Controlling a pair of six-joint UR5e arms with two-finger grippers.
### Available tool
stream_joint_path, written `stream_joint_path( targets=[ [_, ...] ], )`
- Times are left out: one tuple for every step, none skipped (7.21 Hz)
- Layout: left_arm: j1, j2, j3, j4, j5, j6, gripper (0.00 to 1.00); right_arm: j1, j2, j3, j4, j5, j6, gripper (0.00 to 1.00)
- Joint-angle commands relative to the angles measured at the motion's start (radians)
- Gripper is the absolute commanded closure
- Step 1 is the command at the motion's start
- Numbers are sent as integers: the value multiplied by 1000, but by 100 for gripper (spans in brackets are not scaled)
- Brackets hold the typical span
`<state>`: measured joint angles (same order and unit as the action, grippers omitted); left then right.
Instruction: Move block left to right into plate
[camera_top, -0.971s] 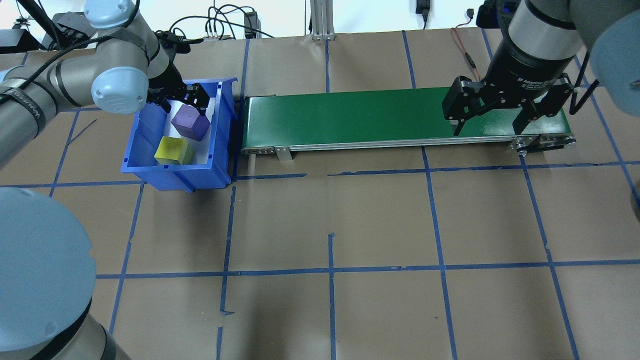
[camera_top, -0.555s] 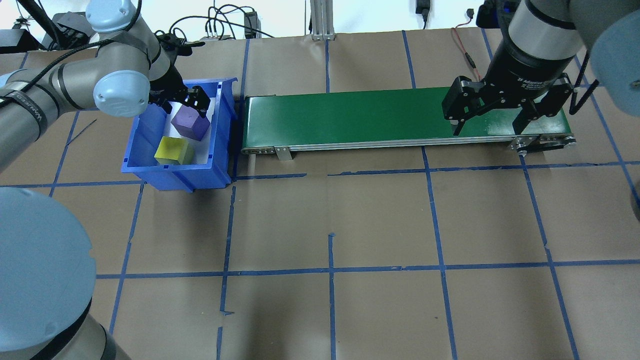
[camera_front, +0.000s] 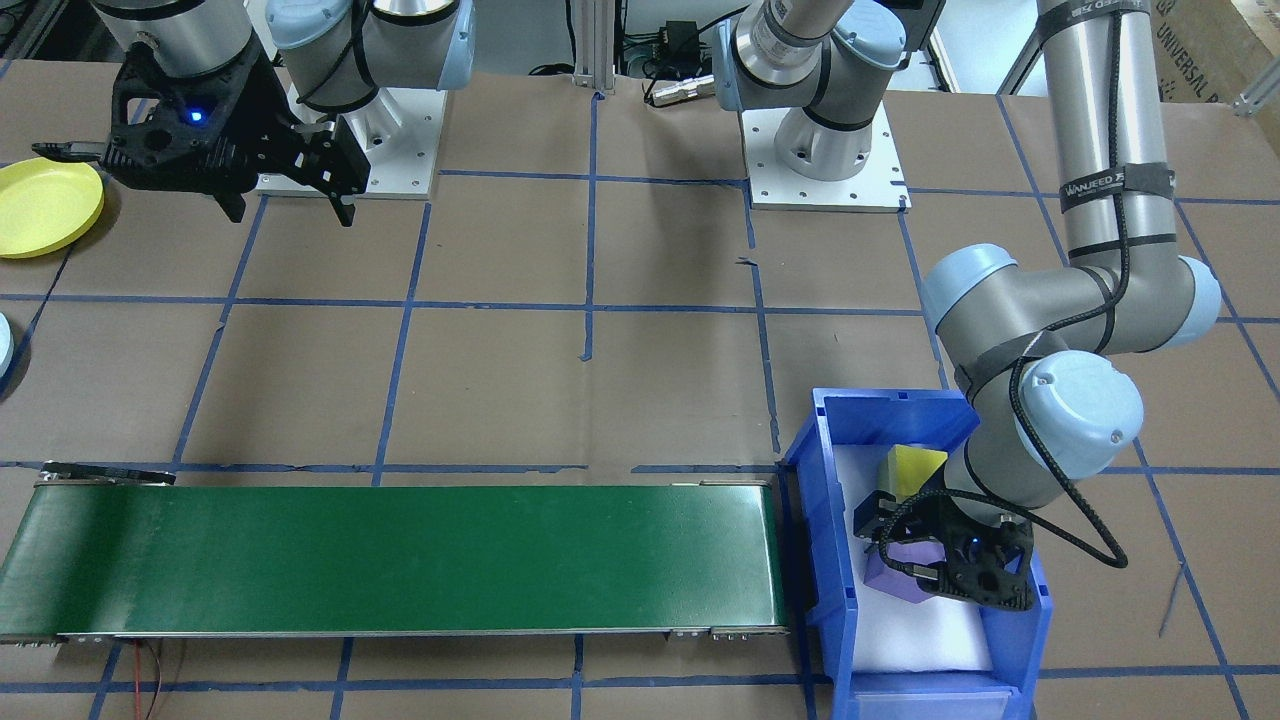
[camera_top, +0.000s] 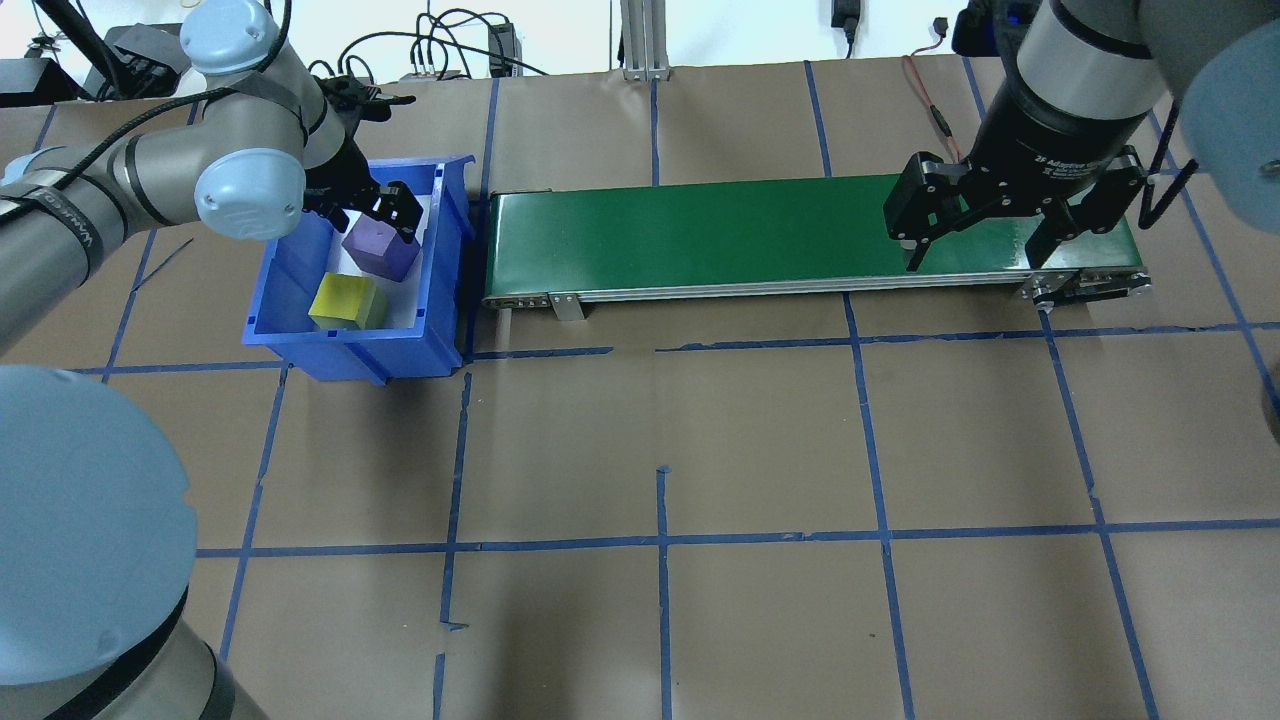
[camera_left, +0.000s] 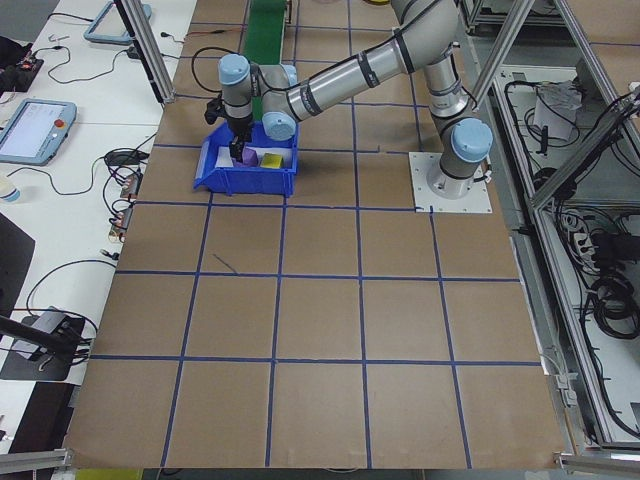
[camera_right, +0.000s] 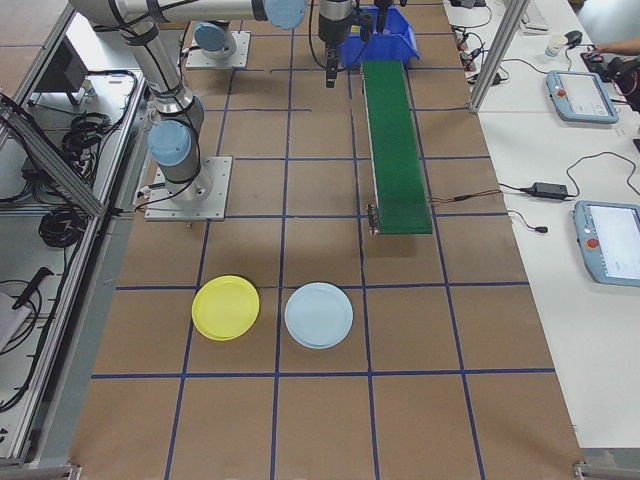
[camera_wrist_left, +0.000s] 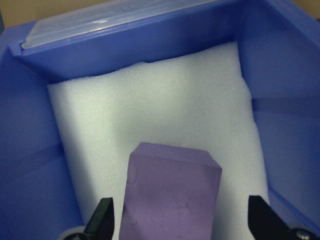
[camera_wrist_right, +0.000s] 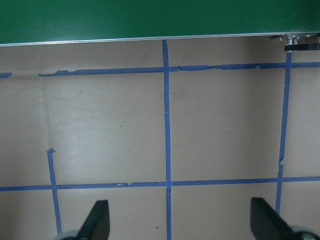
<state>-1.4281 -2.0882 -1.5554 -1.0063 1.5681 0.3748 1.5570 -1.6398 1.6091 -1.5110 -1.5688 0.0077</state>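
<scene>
The left gripper (camera_top: 375, 215) reaches down into the blue bin (camera_top: 300, 345) with its jaws spread wide on either side of the purple foam block (camera_top: 380, 250), not clamped on it. The block rests tilted on white foam padding (camera_wrist_left: 150, 115); a yellow block (camera_top: 345, 300) sits just beside it, nearer the robot. The bin's walls close in on both sides of the gripper. Beside the bin runs the green conveyor belt (camera_top: 700, 235). The right gripper (camera_top: 985, 245) hangs open and empty above the bare worktop, on the robot's side of the belt. The yellow plate (camera_right: 226, 307) lies well apart on the worktop (camera_top: 660, 450), a pale blue plate (camera_right: 319, 315) beside it.
</scene>
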Motion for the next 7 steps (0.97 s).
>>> stream_joint_path(
  targets=[
    [0, -7, -15, 0, 0, 10, 7, 0, 0, 0, 2, 0, -2, 0],
    [0, -7, -18, -1, 0, 9, 12, 0, 0, 0, 0, 1, 0, 0],
    [0, -7, -18, -1, 0, 9, 31, 0, 0, 0, 0, 0, -2, 0],
    [0, -7, -17, -3, 0, 7, 47, 0, 0, 0, 0, 1, -2, 0],
    [0, -1, -2, -5, 0, 9, 51, 0, 0, 0, 0, 0, -2, 0],
    [0, 34, 8, -6, 0, 12, 51, 0, 0, 0, 0, 1, -2, 0],
    [0, 72, 12, -5, 0, 3, 51, 0, 0, 0, 0, 0, -2, 0]
  ],
)
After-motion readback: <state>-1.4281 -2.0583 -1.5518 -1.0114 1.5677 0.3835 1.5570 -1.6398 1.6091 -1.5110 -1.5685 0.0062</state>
